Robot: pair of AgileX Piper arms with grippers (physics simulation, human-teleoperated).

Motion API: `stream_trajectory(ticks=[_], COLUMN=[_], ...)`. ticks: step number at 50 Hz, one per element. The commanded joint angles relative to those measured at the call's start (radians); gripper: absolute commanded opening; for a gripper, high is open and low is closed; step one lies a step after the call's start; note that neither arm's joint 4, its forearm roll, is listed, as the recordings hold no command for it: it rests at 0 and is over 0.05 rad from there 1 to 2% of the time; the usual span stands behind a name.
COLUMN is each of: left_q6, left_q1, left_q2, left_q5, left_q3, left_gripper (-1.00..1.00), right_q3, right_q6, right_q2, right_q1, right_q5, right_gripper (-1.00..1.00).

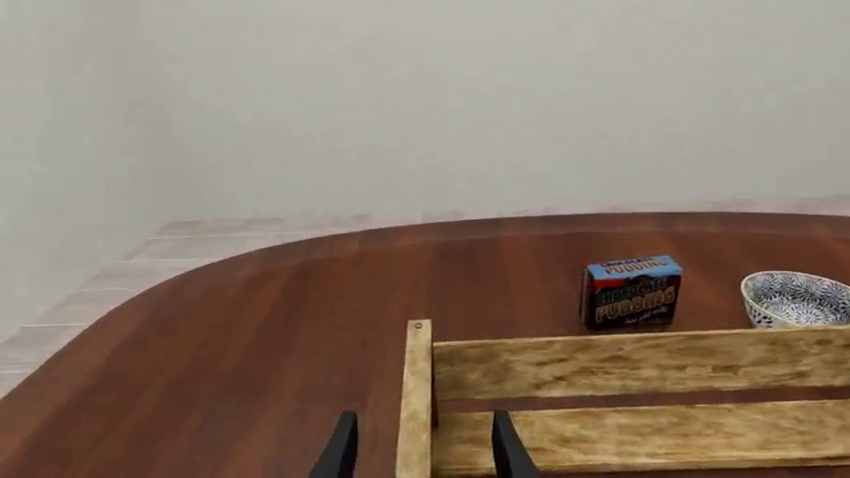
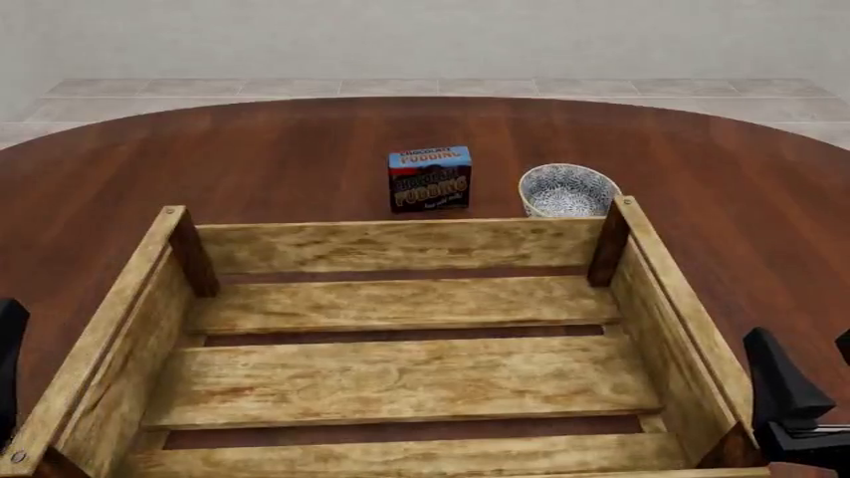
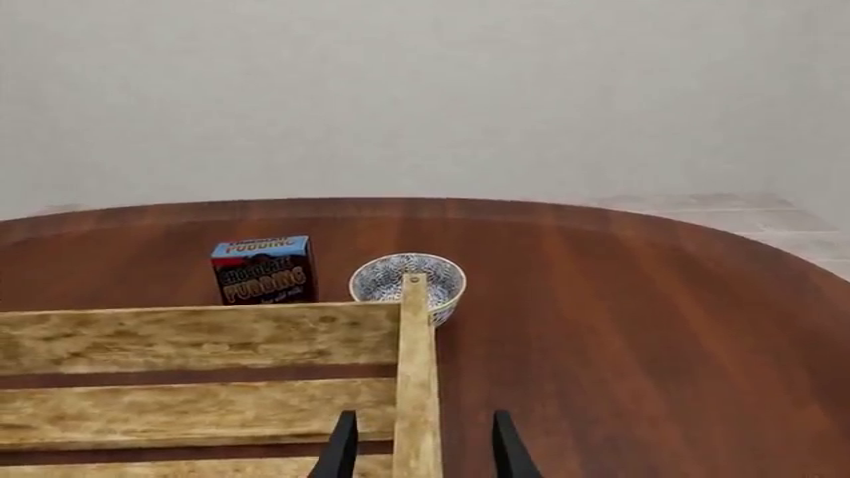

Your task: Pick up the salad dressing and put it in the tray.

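Note:
The salad dressing is not in any view. The tray (image 2: 398, 246), a large light-brown wooden crate with a slatted floor and dark corner posts, fills the near middle of the table and holds nothing. It also shows in the left wrist view (image 1: 638, 363) and the right wrist view (image 3: 199, 339). My left gripper (image 1: 418, 450) is open and empty, low at the crate's near left side (image 2: 7, 349). My right gripper (image 3: 418, 446) is open and empty at the crate's near right corner (image 2: 807, 373).
A blue chocolate pudding box (image 2: 429, 178) stands just beyond the crate's far wall. A small white speckled bowl (image 2: 567, 191) sits to its right, close to the crate's far right corner post. The round brown table (image 2: 266, 149) ends at a pale tiled floor.

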Motion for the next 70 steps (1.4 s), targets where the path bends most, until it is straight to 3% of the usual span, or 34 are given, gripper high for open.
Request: stream_trajectory(ticks=[1, 32, 51, 70], left_q6=[0.012, -0.054, -0.048, -0.088], left_q1=[0.103, 0.304, 0.427, 0.527], left_q2=[0.042, 0.269, 0.313, 0.371], left_q5=[0.069, 0.150, 0.188, 0.213], left_q3=[-0.072, -0.295, -0.311, -0.340], left_gripper=[1.00, 1.00, 1.00, 1.00], right_q3=[0.000, 0.001, 0.001, 0.001], right_q6=[0.006, 0.012, 0.017, 0.007], right_q2=[0.021, 0.022, 0.019, 0.031], right_q1=[0.007, 0.018, 0.020, 0.021], right_q5=[-0.017, -0.011, -0.012, -0.023], right_gripper=[1.00, 1.00, 1.00, 1.00])
